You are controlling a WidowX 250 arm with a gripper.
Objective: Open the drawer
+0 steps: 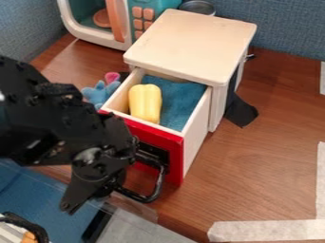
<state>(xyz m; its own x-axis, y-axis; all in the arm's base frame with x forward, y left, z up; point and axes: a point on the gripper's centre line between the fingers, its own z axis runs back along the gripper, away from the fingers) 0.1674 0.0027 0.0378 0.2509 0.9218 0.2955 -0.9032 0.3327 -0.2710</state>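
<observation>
Drawer with pale wooden sides and a red front panel (173,159) stands pulled out, open at the top, from one small pale wooden cabinet (194,42) on the brown wood-grain table (266,156). Contents of the drawer: one yellow, two-lobed, smooth object (145,102) toward its left side, and one blue cloth (181,102) lining the bottom. One curved black handle (158,182) projects from the front panel. One black two-finger gripper (95,180) hangs in front of the drawer at the handle's left end; whether it is released or clenched, or grasps the handle, cannot be told. Behind the cabinet, to the left, sits one white and teal toy microwave (95,39) with orange buttons and one upright orange bar (115,20); one rounded orange item (101,18) shows in its opening. One round grey metal container (197,6) is behind the cabinet; its contents cannot be made out. One light-blue soft toy (98,94) lies left of the drawer, with one small pink piece (112,77) beside it.
</observation>
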